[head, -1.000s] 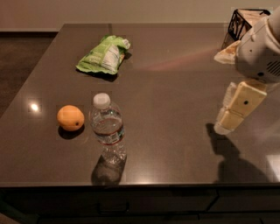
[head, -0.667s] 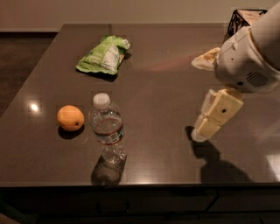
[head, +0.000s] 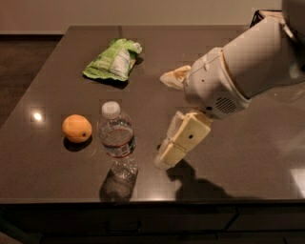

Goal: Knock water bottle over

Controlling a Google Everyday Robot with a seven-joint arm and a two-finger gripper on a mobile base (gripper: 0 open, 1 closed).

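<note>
Jaws first: they hang tip-down from the gripper [head: 167, 159], and you can tell that they stand wide open, since the pale paddles are well apart; nothing is held between them. A second ago the gripper was far out by the right edge of the desk [head: 238, 157]; it has swept left and now sits just beside the water bottle [head: 118, 140], on its right, with a slim gap of bare desk between them. The bottle has not shifted; it stands upright near the front edge, cap on, label band facing you. So you should read this as the approach nearly finished and the knock not yet made; the tips seem level with the bottle's upper half, and a push that high may tip it rather than slide it.

Beyond the bottle, the orange [head: 76, 128] lies near its left side, right where a leftward push would send it; expect the bottle to fall onto or nudge it. The green snack bag [head: 113, 59] lies well apart at the back, unmoved.

How high the tips ride above the desk is hard to judge; only the shadow helps. The white arm [head: 238, 71] is cut off at the right edge; a pale piece [head: 175, 76] jutting out behind the wrist is unclear; a dark thing [head: 259, 14] in the top right corner is mostly hidden.
</note>
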